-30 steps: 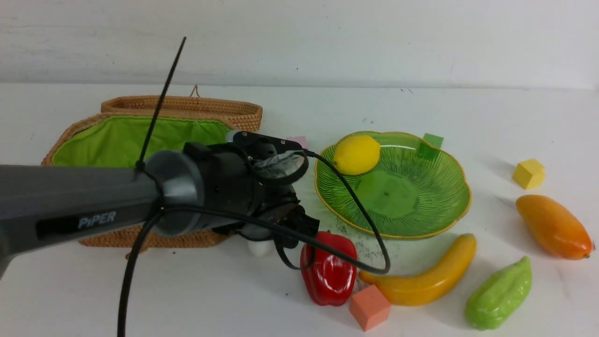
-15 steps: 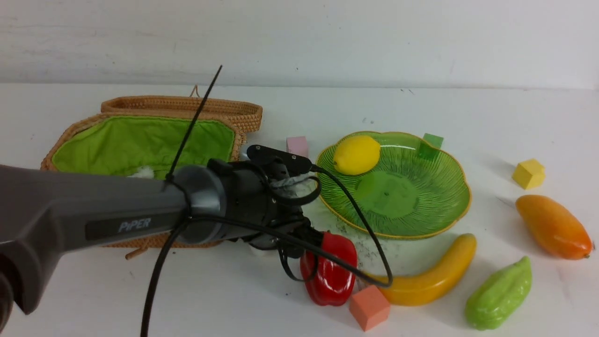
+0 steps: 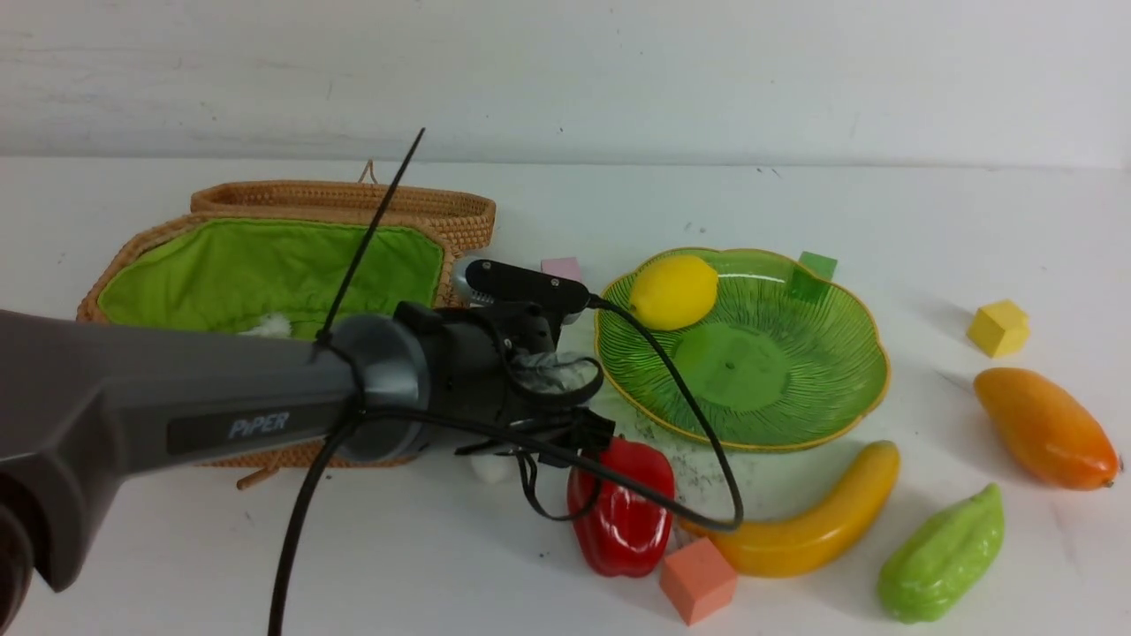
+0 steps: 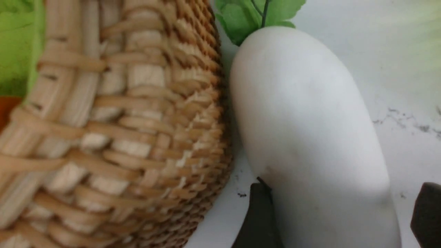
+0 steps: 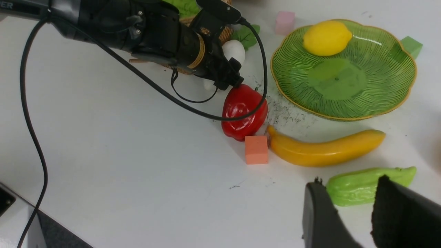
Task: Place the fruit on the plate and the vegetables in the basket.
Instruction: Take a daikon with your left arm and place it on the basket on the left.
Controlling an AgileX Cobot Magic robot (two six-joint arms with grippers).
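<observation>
The white radish [image 4: 310,137] with green leaves lies on the table against the wicker basket's [image 4: 120,137] outer wall. My left gripper [image 4: 344,186] is open astride it, with one finger [image 4: 258,213] touching its side and the other standing clear. The lemon [image 3: 673,291] rests on the green plate [image 3: 795,389]. The red pepper [image 3: 623,512], banana [image 3: 813,521], green gourd [image 3: 944,556] and mango [image 3: 1047,428] lie on the table. My right gripper [image 5: 349,182] hangs open and empty above the table, short of the gourd [image 5: 365,184].
The open basket [image 3: 459,216] shows its green lining, with its lid behind. Small cubes are scattered about: orange [image 3: 698,580] by the pepper and banana, pink [image 3: 563,267], green [image 3: 813,269] behind the plate, yellow [image 3: 998,327]. The left arm's cable loops over the pepper.
My left arm has moved only a little. The fruit, vegetables and cubes have not moved.
</observation>
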